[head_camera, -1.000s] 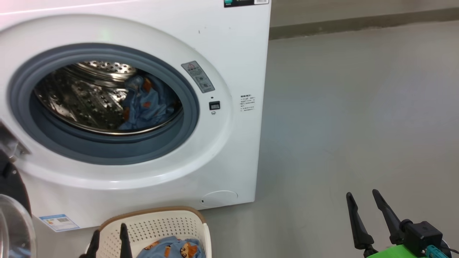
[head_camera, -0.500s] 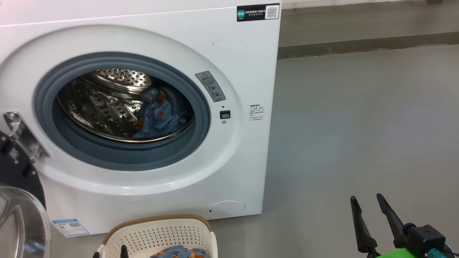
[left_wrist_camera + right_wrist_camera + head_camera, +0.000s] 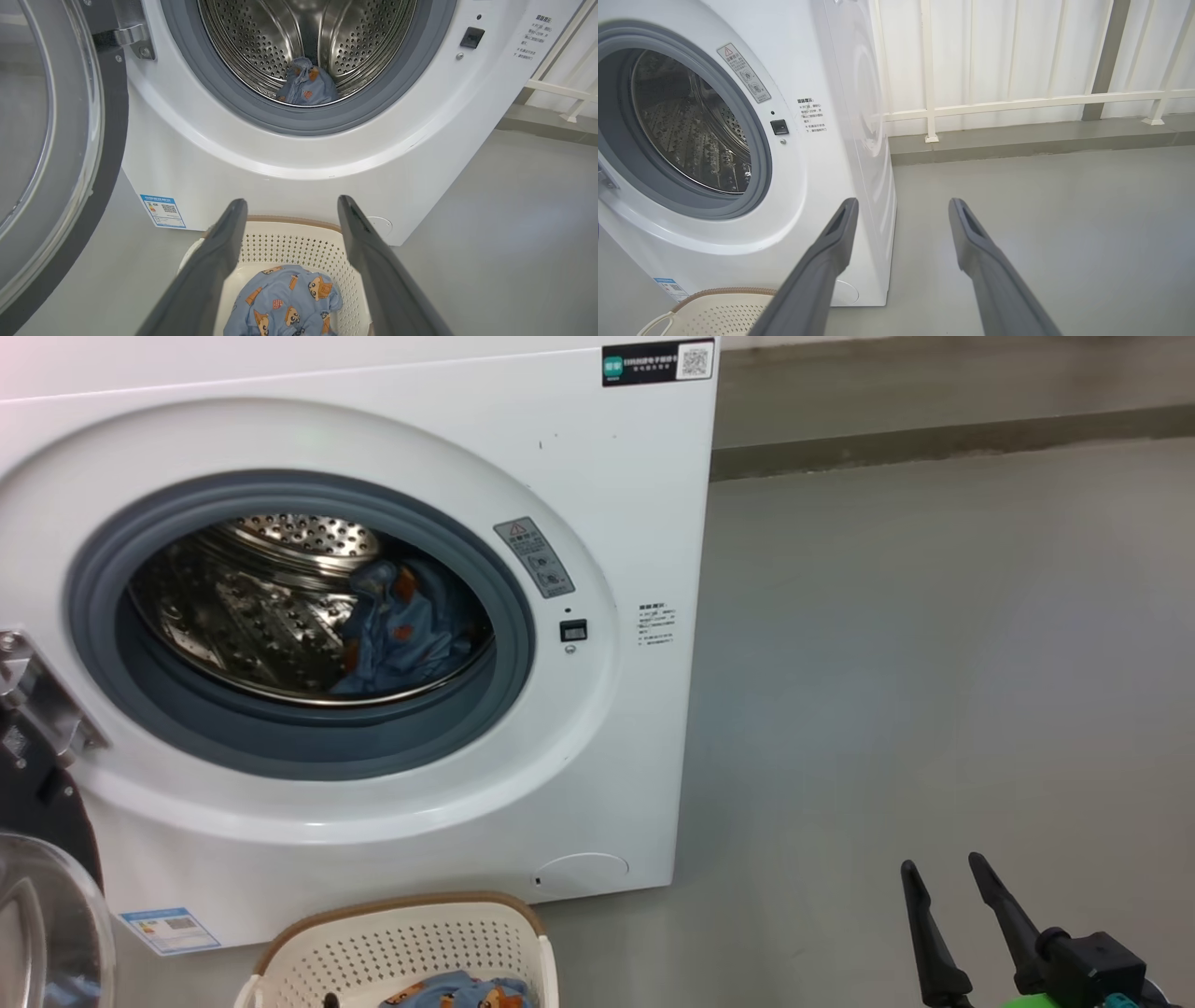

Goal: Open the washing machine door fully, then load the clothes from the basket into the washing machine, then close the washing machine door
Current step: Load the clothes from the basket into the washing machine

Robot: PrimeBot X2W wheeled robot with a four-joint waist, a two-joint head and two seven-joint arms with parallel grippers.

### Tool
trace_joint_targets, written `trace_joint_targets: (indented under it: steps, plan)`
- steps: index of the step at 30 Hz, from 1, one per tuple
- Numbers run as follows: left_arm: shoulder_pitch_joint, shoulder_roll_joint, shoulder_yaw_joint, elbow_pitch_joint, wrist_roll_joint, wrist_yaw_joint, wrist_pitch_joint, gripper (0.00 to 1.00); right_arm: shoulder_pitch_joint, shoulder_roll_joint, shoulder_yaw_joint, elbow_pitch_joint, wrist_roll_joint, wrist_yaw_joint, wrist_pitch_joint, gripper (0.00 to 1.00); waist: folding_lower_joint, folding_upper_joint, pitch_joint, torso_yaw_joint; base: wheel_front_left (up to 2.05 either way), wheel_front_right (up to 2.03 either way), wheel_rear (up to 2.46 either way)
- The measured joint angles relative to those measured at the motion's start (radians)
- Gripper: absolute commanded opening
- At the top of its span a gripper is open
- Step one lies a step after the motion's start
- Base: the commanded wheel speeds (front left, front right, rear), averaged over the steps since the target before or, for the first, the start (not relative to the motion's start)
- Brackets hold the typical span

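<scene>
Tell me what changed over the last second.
Head camera shifted slightly. Against the basket, the left tool dropped toward the picture's bottom edge, open and empty. Unchanged: clothes in basket and drum, door open, right tool idle.

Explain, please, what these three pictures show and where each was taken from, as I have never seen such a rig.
It is a wheeled robot with two arms, each ending in a two-fingered gripper. One picture looks down from its head at a washing machine, its door swung open. The other two are taken from cameras on its wrists. The left gripper hovers open over the basket, which holds blue bear-print clothes; another garment lies in the drum. The right gripper is open and holds nothing.
</scene>
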Motion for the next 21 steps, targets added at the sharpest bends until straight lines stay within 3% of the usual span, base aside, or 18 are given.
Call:
trace_joint_targets:
  steps: [11, 18, 21]
  plan:
    - [-0.063, 0.009, -0.014, 0.047, -0.029, -0.003, 0.105, 1.0, -0.046, 0.0, 0.019, -0.008, 0.013, 0.0, 0.0, 1.0, 0.0, 0.0, 0.081, -0.055, 0.0, 0.0, 0.0]
    - [-0.177, 0.045, 0.011, 0.159, -0.074, -0.028, 0.177, 1.0, -0.122, -0.001, 0.036, -0.023, 0.031, 0.0, 0.0, 1.0, 0.0, 0.0001, 0.175, -0.097, 0.0, 0.0, 0.0]
    - [-0.23, 0.063, 0.028, 0.217, -0.113, -0.062, 0.229, 1.0, -0.151, -0.001, 0.046, -0.027, 0.038, 0.0, 0.0, 1.0, 0.0, 0.0, 0.22, -0.117, 0.0, 0.0, 0.0]
